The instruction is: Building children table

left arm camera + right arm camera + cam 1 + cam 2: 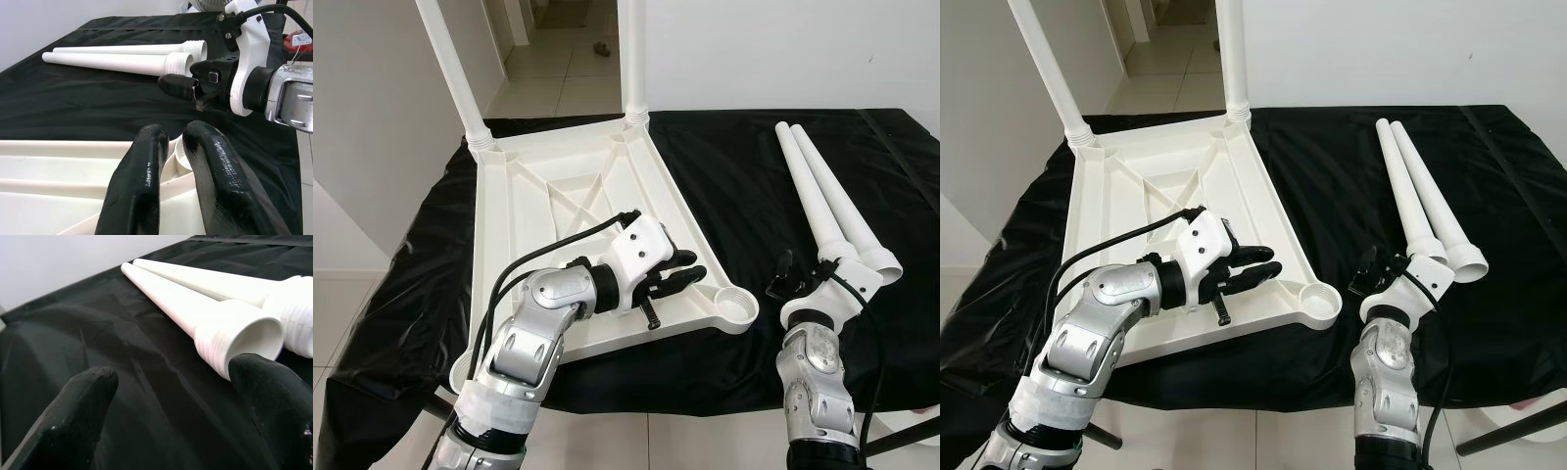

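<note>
Table top (pixel 578 196): white plastic, lying upside down on the black cloth (pixel 734 176), its ribbed underside facing up. It sits toward the robot's left side of the cloth, its near edge reaching the cloth's front edge.
Fitted legs: two white legs stand upright in the far corners, the left fitted leg (pixel 450 69) leaning outward a little, the right fitted leg (pixel 634 54) straight up.
Left gripper (pixel 677 270): over the near right part of the table top, pointing toward the empty socket. In the left wrist view its two black fingers (pixel 142 186) lie close together with only a narrow slit between them, and nothing is held in that slit.
Empty socket (pixel 736 304): a round open ring at the near right corner of the table top, just beyond the left gripper's tips, with no leg in it.
Right gripper (pixel 783 282): low over the black cloth, just right of the empty socket and just beside the wide ends of the loose legs. In the right wrist view its fingers (pixel 78 411) are spread wide apart with bare cloth between them; they grip nothing. One fingertip sits right by the open threaded mouth of the nearer leg; whether it touches cannot be told.
Loose legs (pixel 827 201): two white tapered legs lying side by side on the cloth, right of the table top, thin ends far, threaded wide ends near.
</note>
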